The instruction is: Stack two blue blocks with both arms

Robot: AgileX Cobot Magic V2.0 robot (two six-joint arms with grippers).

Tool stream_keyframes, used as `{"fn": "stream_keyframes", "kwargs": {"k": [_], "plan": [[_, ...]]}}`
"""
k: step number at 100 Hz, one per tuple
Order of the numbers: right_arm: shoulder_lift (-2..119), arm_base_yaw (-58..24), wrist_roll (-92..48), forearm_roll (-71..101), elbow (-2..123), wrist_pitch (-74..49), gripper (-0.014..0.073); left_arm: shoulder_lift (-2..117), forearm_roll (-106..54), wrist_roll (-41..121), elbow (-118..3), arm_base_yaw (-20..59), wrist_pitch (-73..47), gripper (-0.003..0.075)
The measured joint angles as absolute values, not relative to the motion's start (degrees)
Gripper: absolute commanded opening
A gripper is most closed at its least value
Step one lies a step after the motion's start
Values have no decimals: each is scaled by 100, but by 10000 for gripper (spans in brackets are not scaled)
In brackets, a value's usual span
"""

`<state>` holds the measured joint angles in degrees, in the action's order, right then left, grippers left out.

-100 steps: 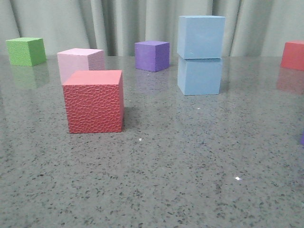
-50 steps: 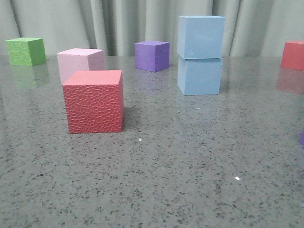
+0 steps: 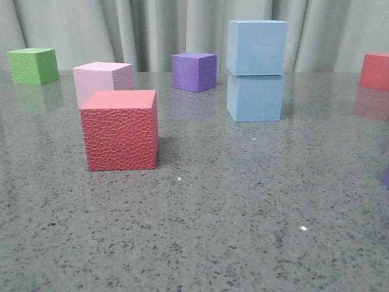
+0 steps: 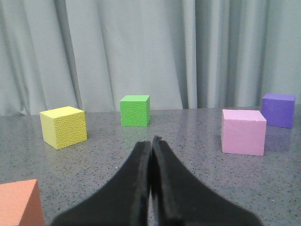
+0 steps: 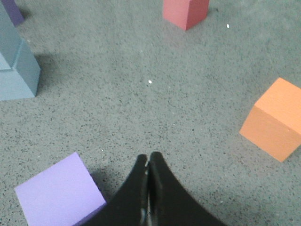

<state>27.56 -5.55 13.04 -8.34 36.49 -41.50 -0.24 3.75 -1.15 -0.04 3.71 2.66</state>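
Nothing moved: two blue blocks [image 3: 256, 72] (stacked).

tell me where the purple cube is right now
In the front view the purple cube sits at the back of the table, just left of the blue stack, right of the pink cube.

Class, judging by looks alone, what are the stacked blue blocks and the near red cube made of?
Upper blue block and lower blue block: probably foam, smooth, matte, no glare. Red cube: likely foam too, with a pebbled, dimpled face. The material is not certain.
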Motion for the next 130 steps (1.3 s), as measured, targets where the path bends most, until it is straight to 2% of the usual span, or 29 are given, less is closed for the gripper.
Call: {"fn": "stream_keyframes", "kwargs": {"k": [39,64,87,130], "plan": [[976,-555,715,-458,2220,-3046,-123,-24,375,-115,0,371,266,-19],[6,-555,530,-270,1579,-2891,-123,-24,375,-115,0,371,266,-19],[-63,-555,0,92,1165,-2652,-123,-24,375,-115,0,371,266,-19],[-63,-555,-39,175,350,-1210,-123,-24,375,-115,0,371,266,-19]]}}
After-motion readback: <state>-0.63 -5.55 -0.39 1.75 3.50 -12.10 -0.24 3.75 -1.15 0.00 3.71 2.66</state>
